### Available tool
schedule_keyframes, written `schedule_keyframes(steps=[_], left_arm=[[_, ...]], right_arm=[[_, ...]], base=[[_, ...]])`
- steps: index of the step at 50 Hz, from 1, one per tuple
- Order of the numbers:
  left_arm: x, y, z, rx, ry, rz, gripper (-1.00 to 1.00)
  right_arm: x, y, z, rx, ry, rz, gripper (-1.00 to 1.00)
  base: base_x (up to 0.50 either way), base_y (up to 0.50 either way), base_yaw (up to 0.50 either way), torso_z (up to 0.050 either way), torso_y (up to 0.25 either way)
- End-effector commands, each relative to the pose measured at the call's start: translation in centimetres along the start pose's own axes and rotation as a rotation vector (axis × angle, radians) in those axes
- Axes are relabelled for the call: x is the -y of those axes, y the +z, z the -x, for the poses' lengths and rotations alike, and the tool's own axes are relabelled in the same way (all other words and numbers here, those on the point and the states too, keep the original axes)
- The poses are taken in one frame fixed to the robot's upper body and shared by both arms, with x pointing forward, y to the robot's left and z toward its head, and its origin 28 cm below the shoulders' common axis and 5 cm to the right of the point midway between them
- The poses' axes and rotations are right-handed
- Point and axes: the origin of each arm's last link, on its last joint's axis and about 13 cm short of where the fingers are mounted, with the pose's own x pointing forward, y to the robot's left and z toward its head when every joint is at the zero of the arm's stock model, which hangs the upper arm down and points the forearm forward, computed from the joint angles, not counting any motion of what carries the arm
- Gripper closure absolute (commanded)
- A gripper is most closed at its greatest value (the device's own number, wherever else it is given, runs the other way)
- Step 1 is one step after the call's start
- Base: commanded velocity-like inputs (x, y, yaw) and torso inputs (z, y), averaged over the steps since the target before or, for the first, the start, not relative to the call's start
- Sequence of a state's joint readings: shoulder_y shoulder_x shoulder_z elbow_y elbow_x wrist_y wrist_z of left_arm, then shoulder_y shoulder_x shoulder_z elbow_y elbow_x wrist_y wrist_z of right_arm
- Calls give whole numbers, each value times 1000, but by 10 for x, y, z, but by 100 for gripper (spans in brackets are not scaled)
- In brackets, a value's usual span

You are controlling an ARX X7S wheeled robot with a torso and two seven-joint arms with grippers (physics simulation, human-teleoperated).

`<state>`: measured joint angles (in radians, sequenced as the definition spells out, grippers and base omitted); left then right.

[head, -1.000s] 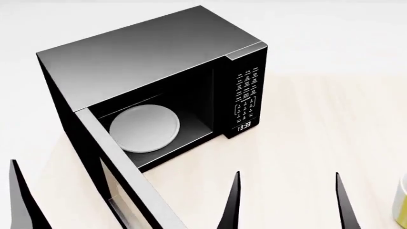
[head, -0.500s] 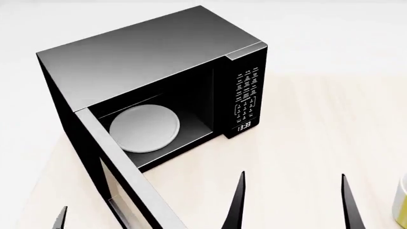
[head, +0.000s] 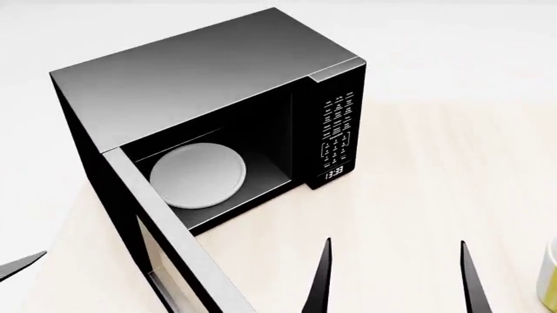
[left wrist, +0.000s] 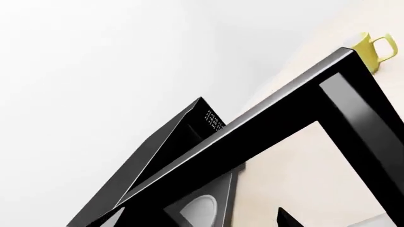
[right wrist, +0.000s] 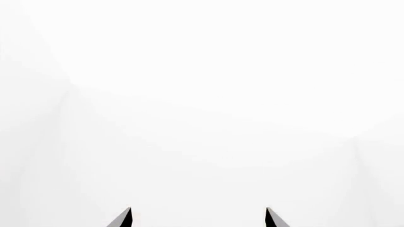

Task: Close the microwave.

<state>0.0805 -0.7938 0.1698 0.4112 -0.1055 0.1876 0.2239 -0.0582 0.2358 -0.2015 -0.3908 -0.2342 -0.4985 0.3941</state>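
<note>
Clearly microwave (head: 209,111) door (head: 165,241) wide open; right gripper (head: 396,277) spread, empty; left gripper (head: 22,264) state unreadable.

Right gripper (head: 396,280): two slim black fingers, flat-sided, tapering to sharp points, lower right of head view. Left gripper (head: 22,265): one black pointed tip, lower left edge

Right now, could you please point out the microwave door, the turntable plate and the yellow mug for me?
microwave door (head: 165,228): head view, on its top edge.
turntable plate (head: 197,176): head view, on the plate's middle.
yellow mug (left wrist: 369,47): left wrist view, on its body beside the handle.
</note>
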Motion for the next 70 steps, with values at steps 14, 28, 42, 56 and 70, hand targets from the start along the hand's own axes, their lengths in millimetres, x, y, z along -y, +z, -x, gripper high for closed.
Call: schedule_keyframes(steps=[14,28,42,56,70], left_arm=[[8,-34,-34,0,-123,24,-100],[19,-49,-48,-6,-134,175,-100],[26,-58,-58,-8,-125,192,-100],[32,-61,-69,11,-117,198,-100],[38,-61,-76,30,-109,213,-100]], right_arm=[[-1,-2,3,-12,8,-7,-100],[-2,-2,4,-15,13,-11,-100],[-2,-2,4,-16,14,-14,-100],[-2,-3,4,-23,13,-19,-100],[-2,-3,4,-28,13,-22,-100]], base=[[0,0,0,0,0],[0,0,0,0,0],[0,0,0,0,0],[0,0,0,0,0],[0,0,0,0,0]])
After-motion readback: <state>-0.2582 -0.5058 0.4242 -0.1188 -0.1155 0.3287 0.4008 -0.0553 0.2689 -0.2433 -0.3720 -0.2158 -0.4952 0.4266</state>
